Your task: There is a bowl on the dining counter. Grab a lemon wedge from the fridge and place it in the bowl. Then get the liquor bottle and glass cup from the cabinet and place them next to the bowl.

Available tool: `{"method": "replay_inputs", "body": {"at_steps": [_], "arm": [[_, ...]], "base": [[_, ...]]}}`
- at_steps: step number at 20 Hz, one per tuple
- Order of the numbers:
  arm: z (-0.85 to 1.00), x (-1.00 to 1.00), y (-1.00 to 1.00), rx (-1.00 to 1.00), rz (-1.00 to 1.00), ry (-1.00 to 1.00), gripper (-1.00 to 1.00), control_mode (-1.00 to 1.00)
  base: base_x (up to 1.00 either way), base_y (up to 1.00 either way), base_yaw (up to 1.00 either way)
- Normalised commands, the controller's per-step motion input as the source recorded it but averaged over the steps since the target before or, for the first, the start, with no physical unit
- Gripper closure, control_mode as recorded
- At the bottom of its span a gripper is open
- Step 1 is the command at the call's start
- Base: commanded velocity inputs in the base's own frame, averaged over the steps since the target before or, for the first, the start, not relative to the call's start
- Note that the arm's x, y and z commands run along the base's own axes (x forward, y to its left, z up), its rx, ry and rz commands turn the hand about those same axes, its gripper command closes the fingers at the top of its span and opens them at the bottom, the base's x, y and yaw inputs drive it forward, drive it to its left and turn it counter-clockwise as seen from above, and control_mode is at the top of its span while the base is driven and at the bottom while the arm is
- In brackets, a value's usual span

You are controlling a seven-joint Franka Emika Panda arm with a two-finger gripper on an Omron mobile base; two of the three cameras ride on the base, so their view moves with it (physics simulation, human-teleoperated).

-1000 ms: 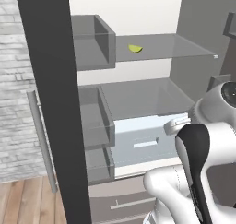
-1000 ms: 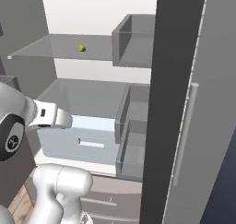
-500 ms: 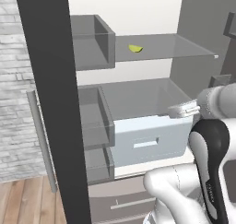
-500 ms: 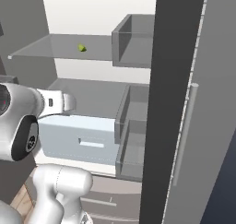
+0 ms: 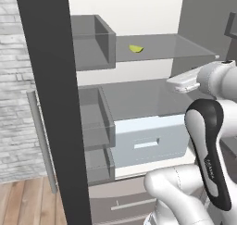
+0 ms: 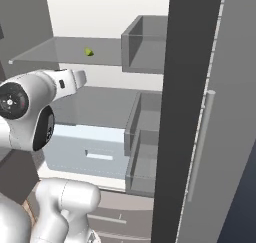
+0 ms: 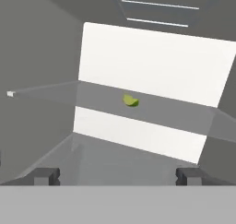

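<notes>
A yellow-green lemon wedge lies on the upper glass shelf of the open fridge, toward its back. The hand view shows the lemon wedge ahead and slightly above, well beyond the fingers. My gripper is open with nothing between its fingertips. The white hand hovers in front of the fridge, a little below the upper shelf and above the lower glass shelf. The bowl, liquor bottle, glass cup and cabinet are out of view.
The dark fridge door edge stands at the left with grey door bins beside the shelves. A pale blue drawer sits under the lower shelf. Another grey bin and the door handle are on the right.
The hand has risen from the height of the drawer to just under the upper shelf. The jaws have stayed open and the lemon wedge has not moved.
</notes>
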Motion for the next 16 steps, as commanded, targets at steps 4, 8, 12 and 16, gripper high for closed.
{"method": "replay_inputs", "body": {"at_steps": [4, 8, 12, 16], "arm": [[0.50, 0.30, 0.11, 0.00, 0.00, 0.00, -1.00, -1.00], [0.00, 0.02, 0.05, -0.01, 0.00, 0.00, -1.00, -1.00], [0.00, 0.00, 0.03, 0.00, 0.00, 0.00, -1.00, -1.00], [0.00, 0.01, 0.07, 0.01, 0.00, 0.00, -1.00, -1.00]], "base": [[0.00, 0.00, 0.00], [0.00, 0.00, 0.00], [0.00, 0.00, 0.00], [0.00, 0.00, 0.00]]}}
